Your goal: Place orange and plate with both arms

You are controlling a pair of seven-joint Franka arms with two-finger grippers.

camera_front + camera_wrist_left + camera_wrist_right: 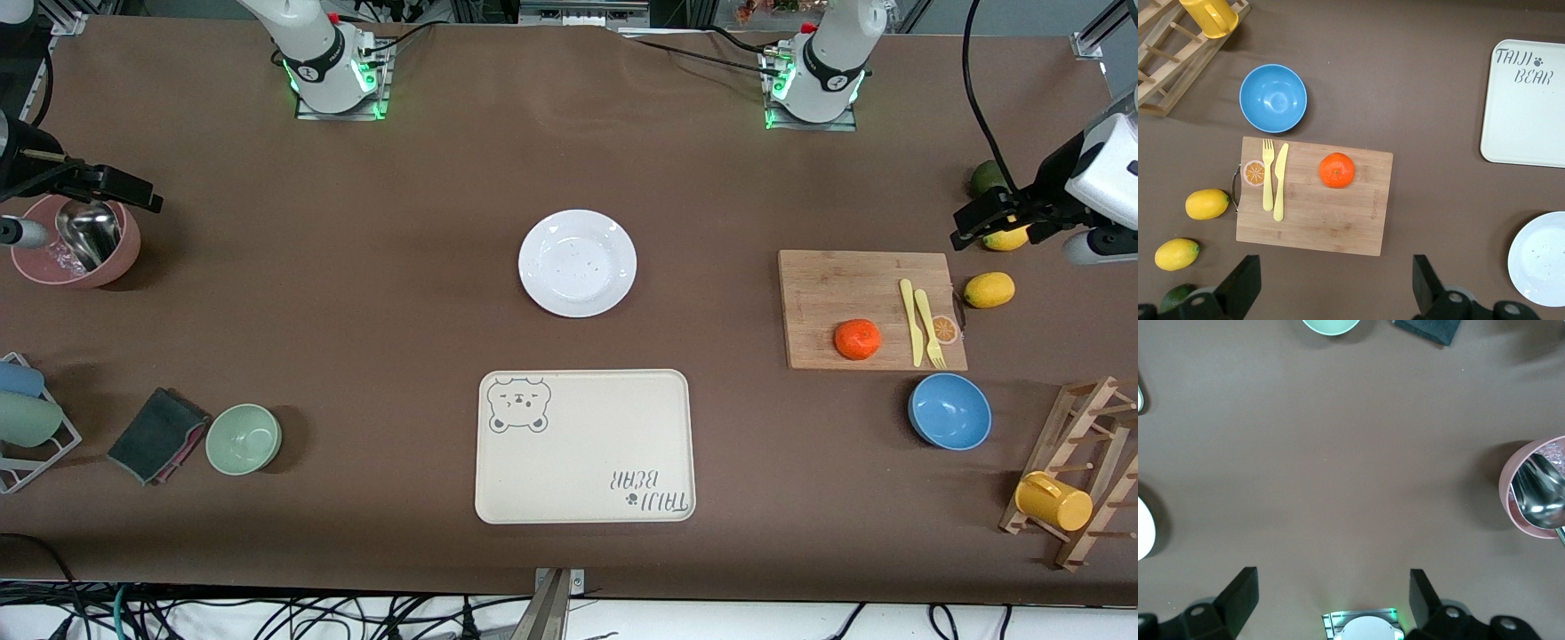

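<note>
On the brown table (pixel 356 267), both tools, left (pixel 1331 290) and right (pixel 1331 607), hang spread wide.

orange (pixel 857 339) on cutting board (pixel 845 293), plate (pixel 578 263) apparently mid-table — tray (pixel 584 446) nearer camera

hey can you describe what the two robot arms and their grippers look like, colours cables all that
Both arms are glossy white with black joint bands, on metal base plates glowing green, with red fittings and black cables at the bases. The left gripper and right gripper are black, with flat, wedge-shaped black fingers and round grey fittings. A black cable hangs by the left arm.
</note>
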